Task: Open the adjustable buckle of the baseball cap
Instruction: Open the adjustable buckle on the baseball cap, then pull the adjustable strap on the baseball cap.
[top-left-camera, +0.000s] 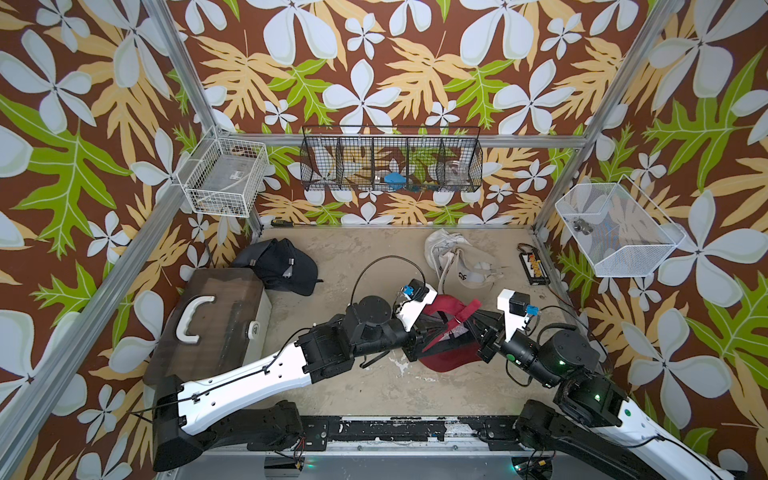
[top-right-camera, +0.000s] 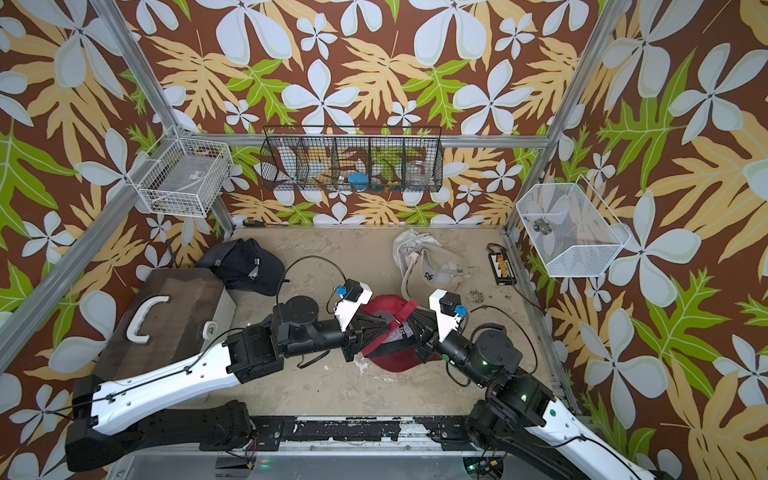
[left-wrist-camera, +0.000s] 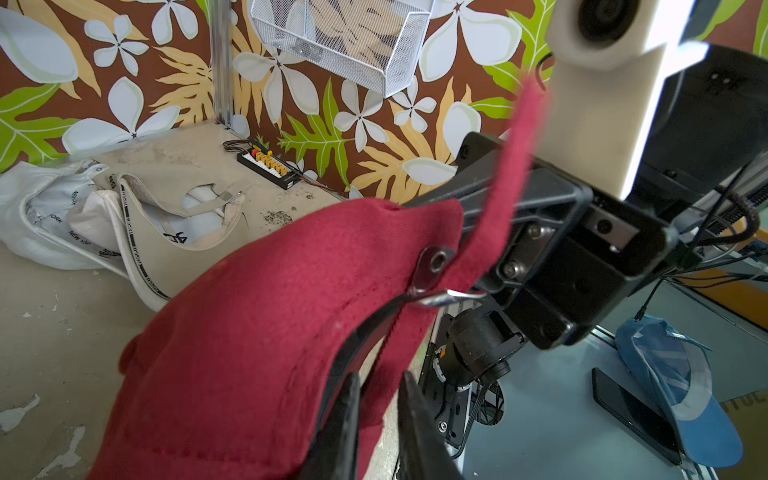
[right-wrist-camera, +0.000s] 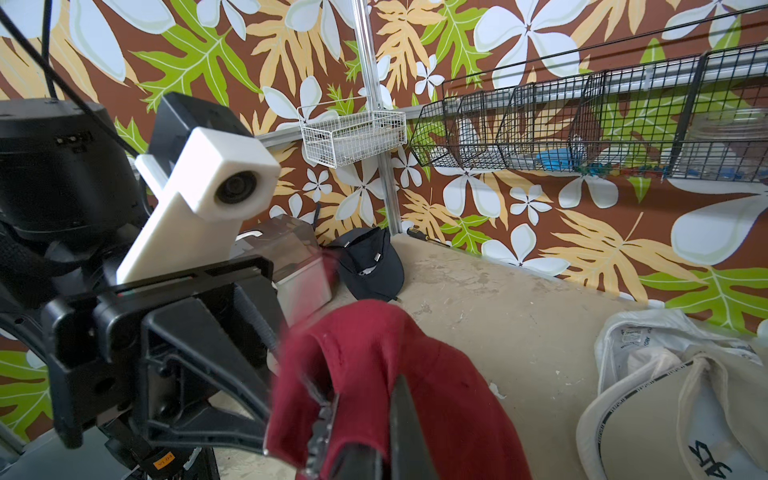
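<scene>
**Inspection findings**

- **Table:** One table (top-left-camera: 374, 257) bore the scene, and two arms met over its middle.
- **Box:** One brown-lidded box (top-left-camera: 216, 320) stood at the table's left edge.
- **Baskets:** Three hung on the walls: one white wire basket (top-left-camera: 224, 183), one black wire basket (top-left-camera: 390, 164) and one white mesh basket (top-left-camera: 619, 232).
- **Caps:** Three were counted on or over the table.
  - One red cap (top-left-camera: 446, 359) hung between the grippers near the centre, brim lowest.
  - One black cap (top-left-camera: 286, 266) lay just beside the box.
  - One beige cap (top-left-camera: 469, 274) lay at the back right, apart from the others.
- **Left gripper** (left-wrist-camera: 379, 415): The fingers (left-wrist-camera: 345, 415) stood narrowly parted with the red strap (left-wrist-camera: 498, 178) between them. Whether they pinched it could not be told.
- **Right gripper** (right-wrist-camera: 365, 436): The fingers were pressed together on the red cap's cloth, just beside the one metal buckle (left-wrist-camera: 432, 266).
</scene>
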